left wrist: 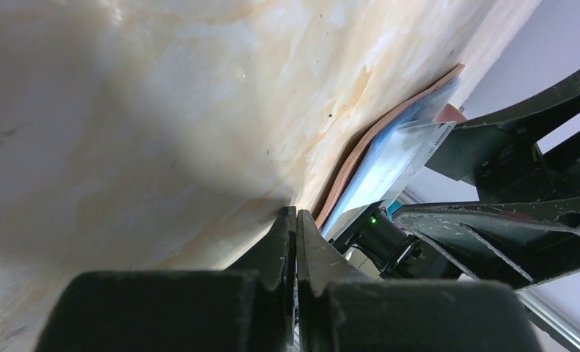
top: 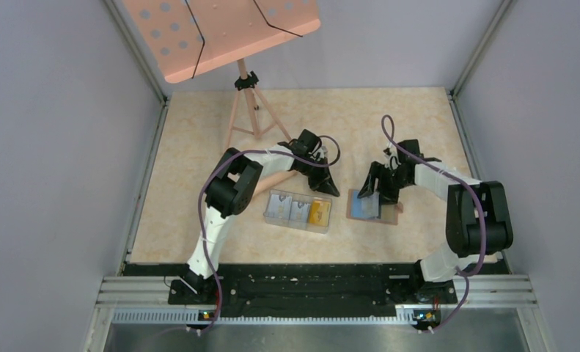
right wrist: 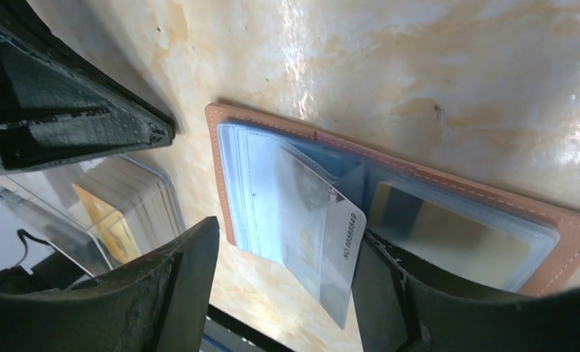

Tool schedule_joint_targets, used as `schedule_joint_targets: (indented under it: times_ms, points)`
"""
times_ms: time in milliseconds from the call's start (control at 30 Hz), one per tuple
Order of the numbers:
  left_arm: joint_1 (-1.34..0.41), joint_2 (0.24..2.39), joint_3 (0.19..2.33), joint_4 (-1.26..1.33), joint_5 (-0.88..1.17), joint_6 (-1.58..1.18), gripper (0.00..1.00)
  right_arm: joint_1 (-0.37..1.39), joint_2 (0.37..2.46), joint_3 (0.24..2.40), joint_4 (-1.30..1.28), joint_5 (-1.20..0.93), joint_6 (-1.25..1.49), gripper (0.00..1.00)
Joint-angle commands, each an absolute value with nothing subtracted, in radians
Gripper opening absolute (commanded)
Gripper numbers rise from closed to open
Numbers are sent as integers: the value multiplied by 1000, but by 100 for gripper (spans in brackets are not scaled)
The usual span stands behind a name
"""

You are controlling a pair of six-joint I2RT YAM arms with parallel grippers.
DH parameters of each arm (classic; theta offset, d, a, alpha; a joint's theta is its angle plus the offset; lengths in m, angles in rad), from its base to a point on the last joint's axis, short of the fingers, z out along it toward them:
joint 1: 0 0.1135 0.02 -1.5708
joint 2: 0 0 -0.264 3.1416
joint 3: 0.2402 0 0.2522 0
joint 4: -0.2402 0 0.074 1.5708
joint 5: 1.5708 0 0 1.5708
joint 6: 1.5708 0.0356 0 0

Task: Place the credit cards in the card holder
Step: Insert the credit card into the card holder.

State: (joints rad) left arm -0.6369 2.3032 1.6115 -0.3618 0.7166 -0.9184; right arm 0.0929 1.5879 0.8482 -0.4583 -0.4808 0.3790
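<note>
My R pincer (right wrist: 283, 246) wide, straddling card (right wrist: 323, 235), not gripping. Card half in clear sleeve of wallet (right wrist: 576, 246), end sticking out. Step: seating card. Next, I reckon: push it fully in w/o dragging wallet. L pincer (left wrist: 295, 220) shut, tips near wallet edge. More cards (top: 299, 211) in box (top: 295, 227).

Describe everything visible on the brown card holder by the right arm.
The tan-brown, leather-like card holder lies opened flat on the beige marbled table, beneath the right arm's wrist. A stitched border frames layered clear plastic sleeves. A pale grey card with a printed number pokes out askew from one sleeve, only partly inserted. The open right gripper straddles that protruding card; whether a finger touches the card or holder cannot be told.
</note>
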Motion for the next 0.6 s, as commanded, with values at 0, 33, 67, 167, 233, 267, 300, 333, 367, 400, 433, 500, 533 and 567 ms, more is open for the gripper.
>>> schedule_joint_targets:
  times_ms: [0,33,67,167,233,267,300,333,367,400,433,500,533,567]
  points:
    - [-648,2270,1611,-338,677,-914,0,116,1554,915,-576,-377,312,64]
    - [-650,2271,1613,-338,678,-913,0,117,1545,922,-585,-370,309,66]
    - [-652,2274,1616,-338,680,-913,0,116,1539,928,-596,-362,308,66]
    - [-659,2275,1622,-337,683,-910,0,116,1513,927,-594,-365,312,70]
    - [-662,2272,1623,-338,684,-906,3,116,1502,923,-589,-376,318,72]
    - [-664,2269,1624,-338,685,-905,6,116,1495,923,-588,-381,317,73]
    - [-665,2264,1624,-337,686,-900,8,117,1488,924,-583,-382,316,73]
    - [-665,2259,1623,-334,683,-897,10,115,1482,924,-580,-378,315,73]
    - [-666,2254,1623,-334,681,-894,11,115,1482,929,-584,-367,310,74]
    - [-666,2250,1623,-333,680,-892,11,116,1483,937,-592,-354,306,74]
    - [-666,2249,1624,-332,679,-892,11,117,1484,944,-603,-337,301,74]
    - [-666,2249,1625,-332,681,-895,11,116,1485,951,-620,-307,292,75]
    - [-666,2249,1626,-331,683,-894,11,116,1485,951,-630,-289,288,75]
    - [-666,2252,1625,-331,685,-894,12,117,1484,953,-638,-273,285,75]
